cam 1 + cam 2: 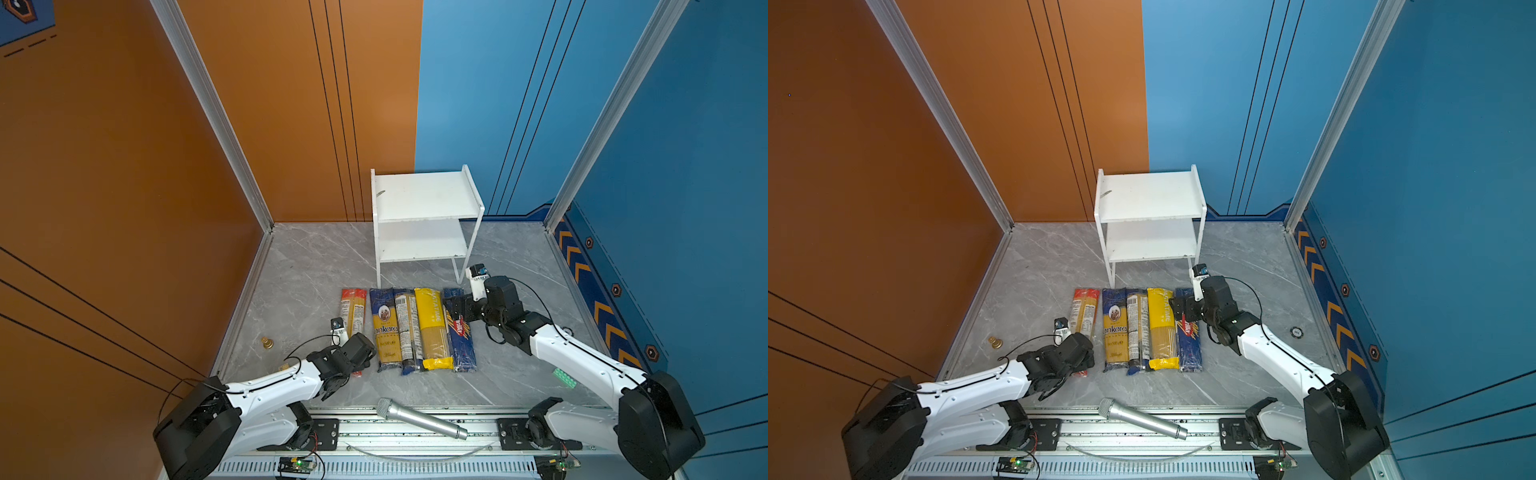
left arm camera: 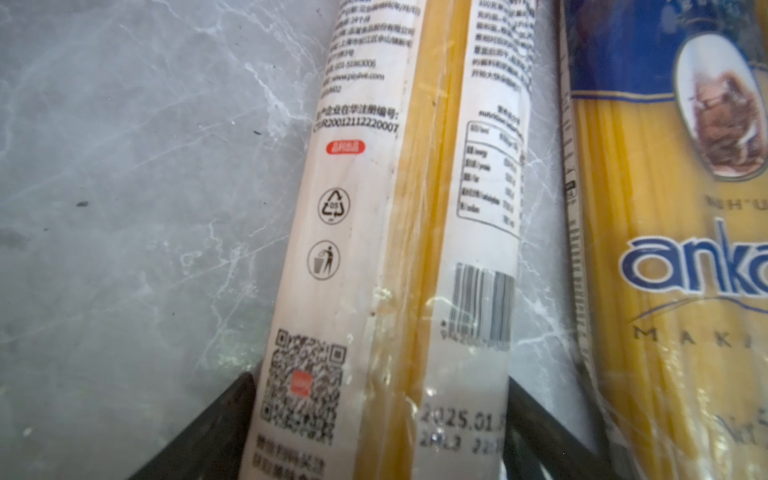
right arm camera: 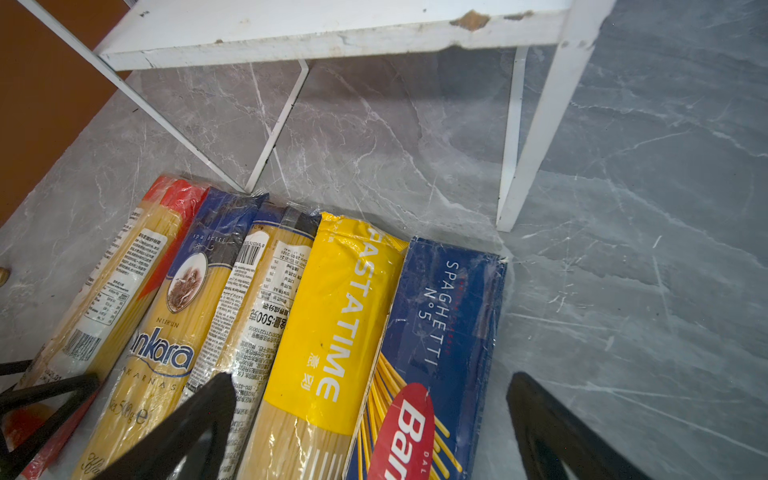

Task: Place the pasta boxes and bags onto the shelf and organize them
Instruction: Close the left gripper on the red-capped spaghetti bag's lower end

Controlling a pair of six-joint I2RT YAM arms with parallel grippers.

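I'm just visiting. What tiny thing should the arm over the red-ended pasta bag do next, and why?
Probably firm the left gripper onto the red-ended bag and lift it a little. Its fingers flank the bag, which lies flat on the table; whether they pinch it I can't tell. Both shelf boards hold no pasta.

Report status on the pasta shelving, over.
Left pincer astride red-ended bag, grip unconfirmed. Right pincer open above Barilla box. Shelf holds nothing yet. Microphone sits apart, near edge.
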